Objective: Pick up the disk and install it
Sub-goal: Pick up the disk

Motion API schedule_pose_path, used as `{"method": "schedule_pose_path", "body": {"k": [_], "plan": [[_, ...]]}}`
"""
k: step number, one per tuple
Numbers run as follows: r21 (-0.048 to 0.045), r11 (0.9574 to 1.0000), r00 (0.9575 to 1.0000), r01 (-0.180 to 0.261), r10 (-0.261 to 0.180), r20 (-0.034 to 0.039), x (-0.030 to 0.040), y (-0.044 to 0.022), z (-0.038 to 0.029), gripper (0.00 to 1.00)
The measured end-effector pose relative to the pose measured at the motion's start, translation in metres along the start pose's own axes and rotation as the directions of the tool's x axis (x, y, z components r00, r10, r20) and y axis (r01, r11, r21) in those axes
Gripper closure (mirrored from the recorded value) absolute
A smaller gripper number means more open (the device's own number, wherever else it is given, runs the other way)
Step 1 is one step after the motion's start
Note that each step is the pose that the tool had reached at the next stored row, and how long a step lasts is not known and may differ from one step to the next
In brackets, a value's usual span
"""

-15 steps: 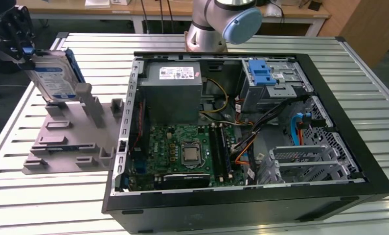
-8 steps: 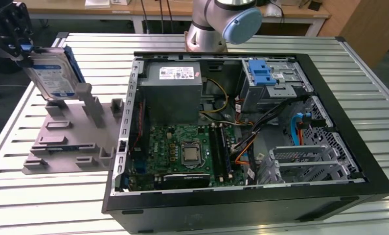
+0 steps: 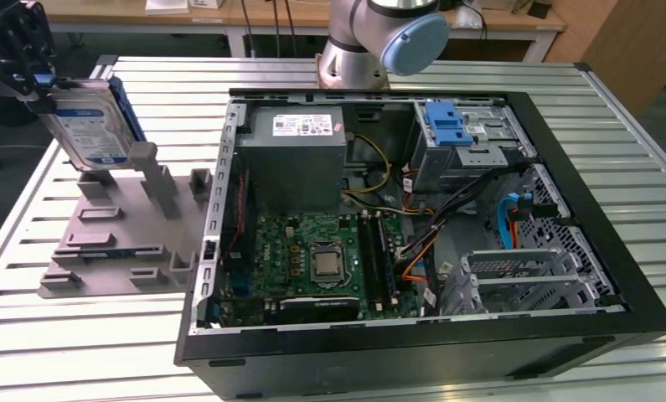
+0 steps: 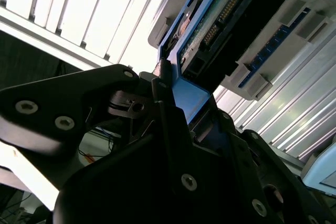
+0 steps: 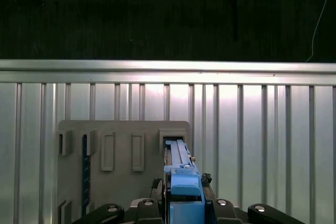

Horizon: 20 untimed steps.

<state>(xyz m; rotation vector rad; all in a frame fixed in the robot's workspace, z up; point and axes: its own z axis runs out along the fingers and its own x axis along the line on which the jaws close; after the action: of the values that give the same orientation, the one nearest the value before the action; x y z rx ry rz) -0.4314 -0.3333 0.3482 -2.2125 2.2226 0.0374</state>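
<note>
The disk, a silver hard drive with a white-and-blue label in a blue carrier bracket, hangs tilted at the exterior view's upper left. My gripper is shut on its upper end. The drive's lower end is just over the grey holding fixture; I cannot tell whether they touch. In the first wrist view the disk appears edge-on between my black fingers, pointing at a slot of the fixture. The second wrist view shows the disk's circuit-board side and the blue bracket clamped in my gripper.
An open black computer case lies on the slatted metal table, to the exterior view's right of the fixture. Inside are a grey power supply, a green motherboard, a blue-latched drive cage, cables and a metal bay. The arm's base stands behind.
</note>
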Motion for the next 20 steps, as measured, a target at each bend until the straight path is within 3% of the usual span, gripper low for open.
{"method": "schedule_pose_path", "body": {"k": [20], "plan": [[0.0, 1.0, 1.0, 0.0, 0.0, 0.0, -0.0004, 0.0001, -0.0045, 0.64]]}}
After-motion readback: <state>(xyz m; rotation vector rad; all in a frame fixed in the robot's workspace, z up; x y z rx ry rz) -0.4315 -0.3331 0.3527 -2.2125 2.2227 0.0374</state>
